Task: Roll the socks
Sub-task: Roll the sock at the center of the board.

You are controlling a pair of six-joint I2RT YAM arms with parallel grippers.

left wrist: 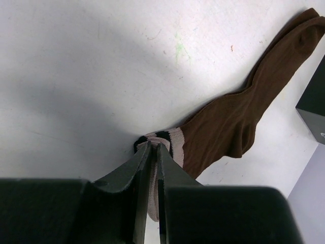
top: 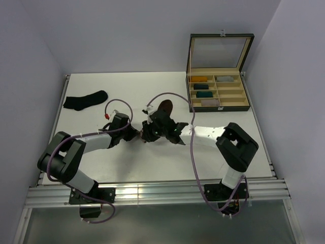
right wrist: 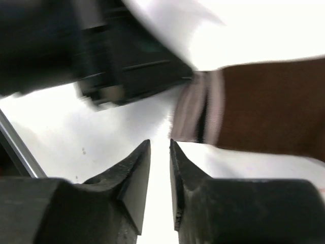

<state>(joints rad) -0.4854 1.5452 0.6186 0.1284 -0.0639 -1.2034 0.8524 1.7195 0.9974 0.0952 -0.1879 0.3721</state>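
Observation:
The dark brown sock (top: 165, 107) lies flat mid-table, its toe pointing toward the back. In the left wrist view the brown sock (left wrist: 238, 117) stretches to the upper right. My left gripper (left wrist: 153, 145) is shut on its pale striped cuff (left wrist: 172, 142), and fabric shows between the fingers. My right gripper (right wrist: 160, 141) stands slightly open just beside that cuff (right wrist: 203, 109) with nothing between its fingers. Both grippers meet at the cuff end (top: 143, 133) in the top view. The plain black sock (top: 85, 100) lies apart at the back left.
A dark compartment box (top: 219, 108) with its lid (top: 219, 51) raised stands at the back right. It holds mustard, teal and grey rolled bundles. The left gripper's dark body (right wrist: 127, 61) fills the upper left of the right wrist view, close by.

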